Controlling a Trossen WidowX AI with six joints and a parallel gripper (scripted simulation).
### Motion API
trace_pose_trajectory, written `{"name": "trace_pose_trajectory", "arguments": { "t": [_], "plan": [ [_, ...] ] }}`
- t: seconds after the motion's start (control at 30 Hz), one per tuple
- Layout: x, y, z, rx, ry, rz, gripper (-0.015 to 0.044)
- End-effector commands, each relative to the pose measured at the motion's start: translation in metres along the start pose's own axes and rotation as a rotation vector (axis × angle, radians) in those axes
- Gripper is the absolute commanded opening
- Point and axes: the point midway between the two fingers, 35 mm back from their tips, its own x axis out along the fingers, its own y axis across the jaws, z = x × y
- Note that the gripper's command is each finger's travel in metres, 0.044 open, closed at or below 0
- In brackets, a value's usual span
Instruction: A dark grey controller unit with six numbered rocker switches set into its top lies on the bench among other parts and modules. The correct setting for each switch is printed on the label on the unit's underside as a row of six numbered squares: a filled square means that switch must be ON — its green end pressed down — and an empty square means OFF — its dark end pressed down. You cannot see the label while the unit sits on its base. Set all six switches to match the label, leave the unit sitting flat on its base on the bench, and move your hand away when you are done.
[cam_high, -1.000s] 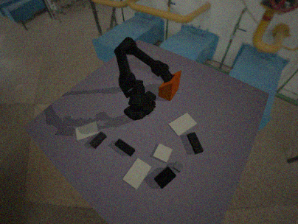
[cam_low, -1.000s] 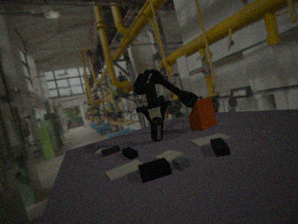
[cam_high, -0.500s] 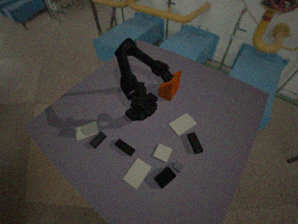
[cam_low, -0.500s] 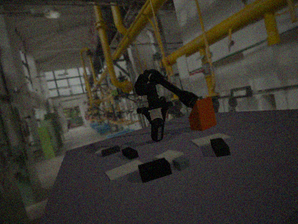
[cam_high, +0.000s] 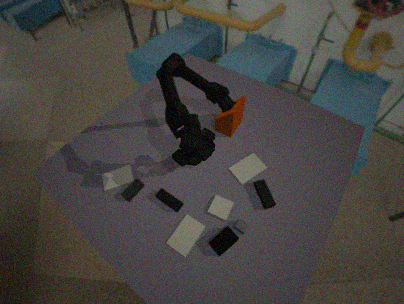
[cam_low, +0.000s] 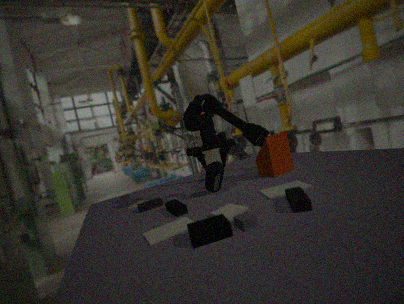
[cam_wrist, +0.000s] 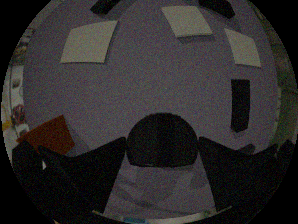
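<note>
My gripper (cam_high: 191, 151) (cam_low: 214, 172) (cam_wrist: 162, 141) hangs above the bench near the arm, its fingers closed in. It is shut on a dark block, which I take to be the controller unit (cam_low: 214, 181) (cam_wrist: 162, 147). The block fills the gap between the fingertips in the wrist view and hangs below them in the exterior view. It is clear of the bench. Its outline looks rounded and its faces are too dark to read: no switch or label square can be made out. In the top view the hand hides it.
Black blocks (cam_high: 224, 241) (cam_high: 169, 200) (cam_high: 264, 194) (cam_high: 133, 190) and pale flat plates (cam_high: 186, 235) (cam_high: 220, 207) (cam_high: 248, 168) (cam_high: 118, 177) lie in front of the arm. A small grey piece (cam_high: 240, 226) is beside the largest block. An orange wedge-shaped body (cam_high: 230, 120) (cam_low: 275, 156) (cam_wrist: 52, 136) stands by the arm's base.
</note>
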Motion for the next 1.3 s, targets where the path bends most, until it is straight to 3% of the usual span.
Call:
{"name": "trace_pose_trajectory", "arguments": {
  "t": [0.0,1.27],
  "plan": [
    [0.005,0.0,0.0,0.009,0.007,0.011,0.0338],
    [0.025,0.0,0.022,0.01,0.007,0.01,0.0338]
  ]
}}
